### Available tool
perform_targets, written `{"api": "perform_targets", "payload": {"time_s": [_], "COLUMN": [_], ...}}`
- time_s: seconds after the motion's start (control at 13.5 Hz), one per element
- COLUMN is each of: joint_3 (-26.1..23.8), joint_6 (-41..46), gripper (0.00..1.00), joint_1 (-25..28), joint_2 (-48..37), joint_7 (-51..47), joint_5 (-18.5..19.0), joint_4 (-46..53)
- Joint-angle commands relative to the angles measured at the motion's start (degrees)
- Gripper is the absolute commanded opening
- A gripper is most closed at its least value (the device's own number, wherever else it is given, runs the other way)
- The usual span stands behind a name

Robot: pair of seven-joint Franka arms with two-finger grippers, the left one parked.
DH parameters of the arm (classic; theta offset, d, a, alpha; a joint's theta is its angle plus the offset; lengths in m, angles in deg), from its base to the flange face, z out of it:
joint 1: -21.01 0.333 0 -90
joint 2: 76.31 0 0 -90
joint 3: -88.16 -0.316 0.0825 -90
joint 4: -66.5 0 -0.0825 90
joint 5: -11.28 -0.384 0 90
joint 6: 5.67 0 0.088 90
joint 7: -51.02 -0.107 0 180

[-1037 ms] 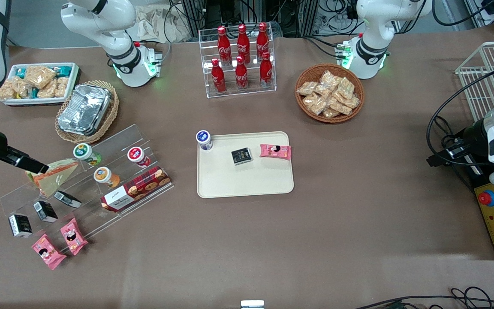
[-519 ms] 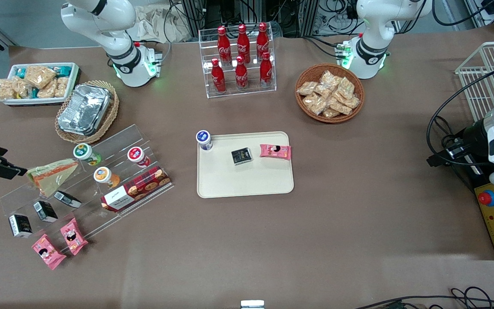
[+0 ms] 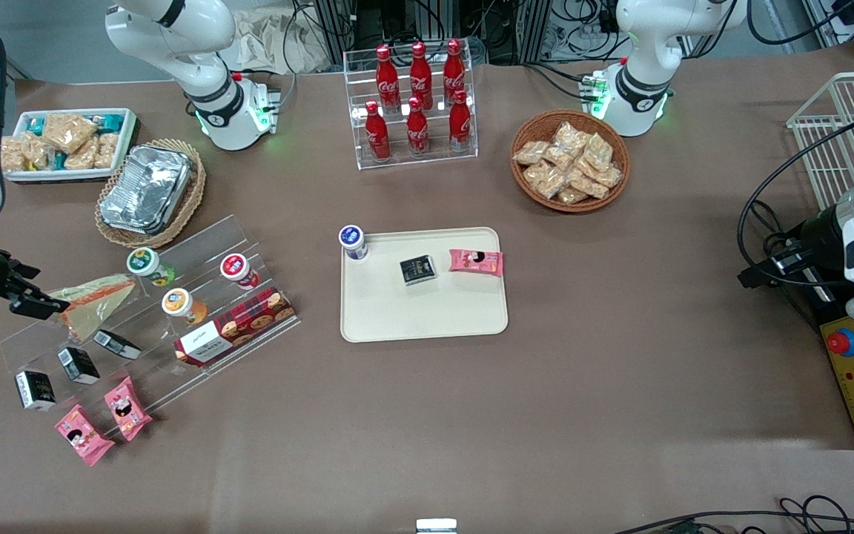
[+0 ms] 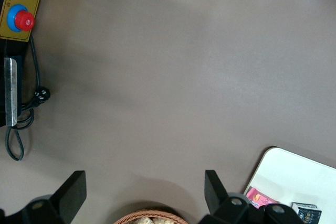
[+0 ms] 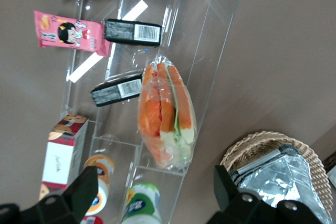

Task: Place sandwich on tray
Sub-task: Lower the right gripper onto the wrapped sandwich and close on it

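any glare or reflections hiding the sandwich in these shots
Right wrist view: the clear-wrapped triangular sandwich shows sharply, with only small glints on its wrap and on the clear acrylic stepped rack; the open claw hangs above it. Front view: the rack's sheen is faint, and the sandwich stays readable.

Tray [image 4: 294, 169] corner w/ pink packet [image 4: 258, 199], red e-stop button [image 4: 23, 21] well apart.

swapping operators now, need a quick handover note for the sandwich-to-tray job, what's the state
Gripper: open, holding nothing, still high above the sandwich at the working arm's end of the table.
Sandwich: lies on the clear acrylic step rack, not lifted.
Tray: mid-table; already holds a blue-capped cup, a black packet and a pink snack packet; the part nearer the front camera is bare.
Done: part of the approach only.
Left: grasp, lift, carry, set it on the tray.
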Motion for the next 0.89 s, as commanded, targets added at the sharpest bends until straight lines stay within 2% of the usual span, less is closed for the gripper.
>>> {"api": "perform_targets", "payload": {"time_s": [0.0, 0.37, 0.59, 0.81], "joint_3": [0.6, 0.6, 0.7, 0.8], "joint_6": [-4.5, -6.3, -8.0, -10.9], "gripper": [0.98, 0.98, 0.98, 0.98], "joint_1": [0.2, 0.2, -0.2, -0.3], "joint_2": [-1.4, 0.1, 1.9, 3.5], "joint_7": [1.6, 2.9, 8.9, 9.7], "joint_5": [-1.0, -1.0, -1.0, -1.0], "joint_4": [-4.4, -4.8, -4.8, -4.8]}}
